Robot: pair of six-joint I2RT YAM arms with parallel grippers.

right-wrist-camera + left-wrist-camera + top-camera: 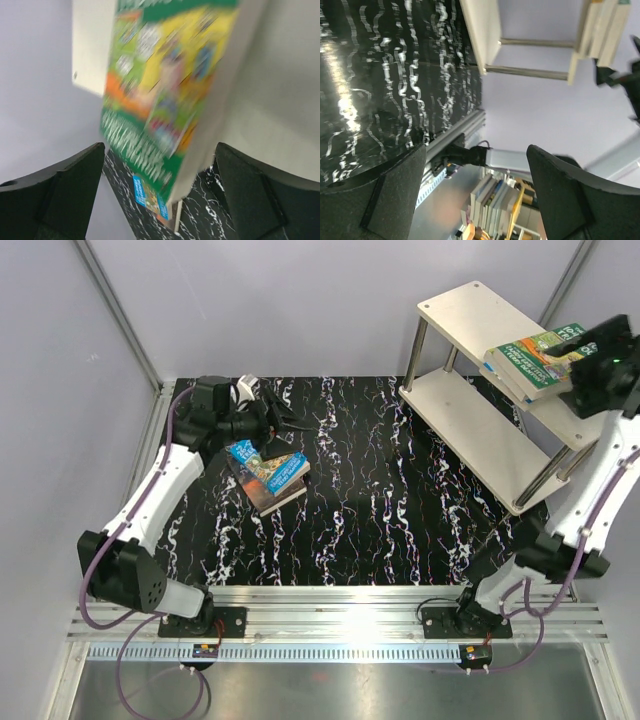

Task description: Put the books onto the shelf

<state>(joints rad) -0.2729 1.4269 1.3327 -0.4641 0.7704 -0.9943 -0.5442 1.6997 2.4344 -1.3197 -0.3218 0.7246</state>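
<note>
The loose books [270,475] lie skewed, just base-ward of the left claw [296,422], which gapes empty. The right claw [160,150], also spread, is away at the shelf [470,315].

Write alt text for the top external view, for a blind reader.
A stack of thick paperbacks, green cover uppermost, lies on the top board of a pale two-tier shelf at right, the open jaws of the right arm beside it. Two more paperbacks lie overlapped on the black marbled table near the open jaws of the left arm.
</note>
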